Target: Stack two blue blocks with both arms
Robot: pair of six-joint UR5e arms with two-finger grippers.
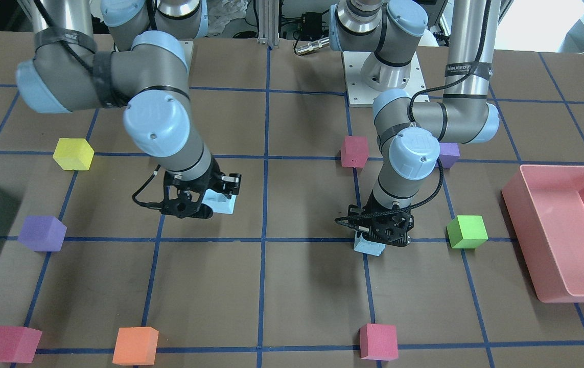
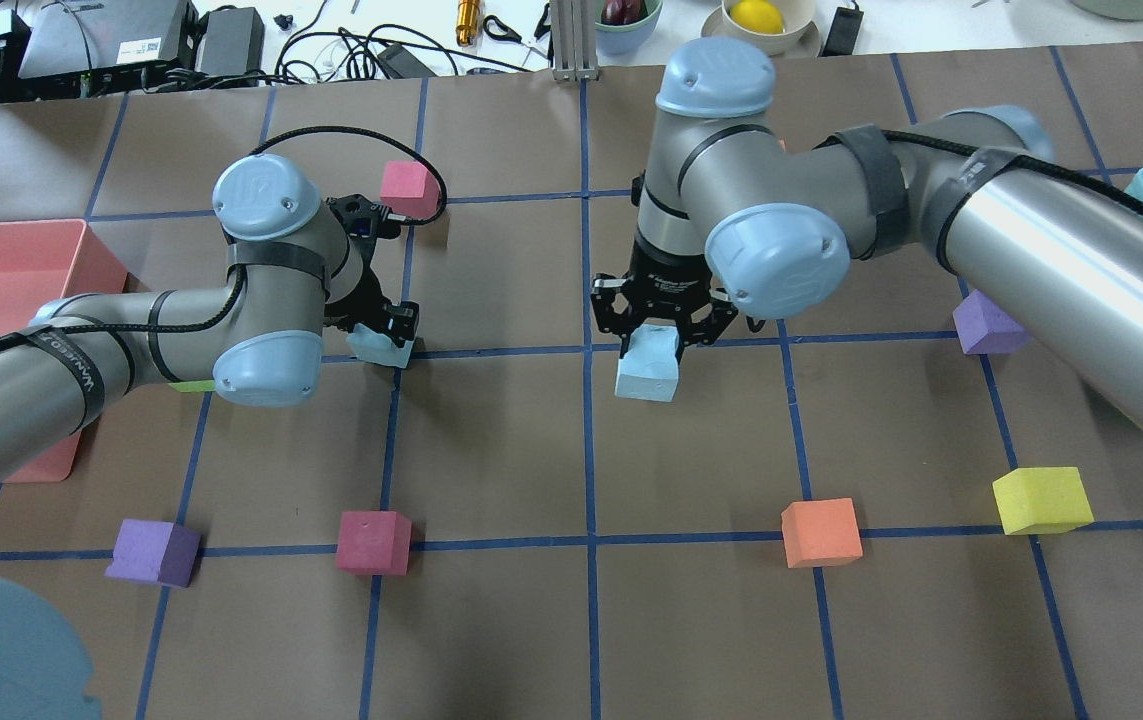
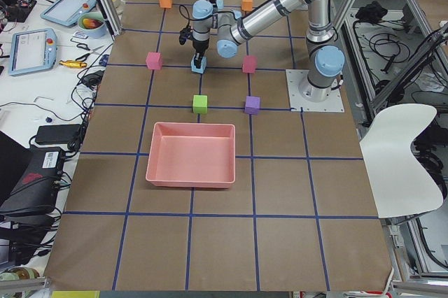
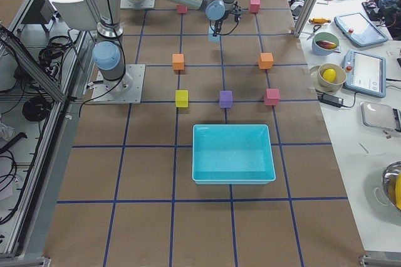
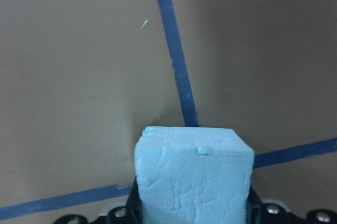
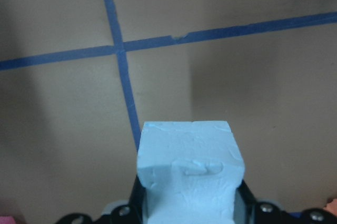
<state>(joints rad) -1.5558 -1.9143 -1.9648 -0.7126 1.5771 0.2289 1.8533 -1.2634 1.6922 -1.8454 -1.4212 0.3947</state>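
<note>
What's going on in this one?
Two robot arms are working on stacking blue blocks. The left gripper is shut on the first blue block, and the right gripper is shut on the second blue block. The blocks are well apart, so nothing is stacked yet. The second is clear of the table; whether the first is too is hard to tell.

Both arms [image 2: 1051,250] were shiny grey tubes with light-blue round caps [image 2: 776,260]; black cables [image 2: 351,130] ran above their black grippers [image 2: 656,338].
</note>
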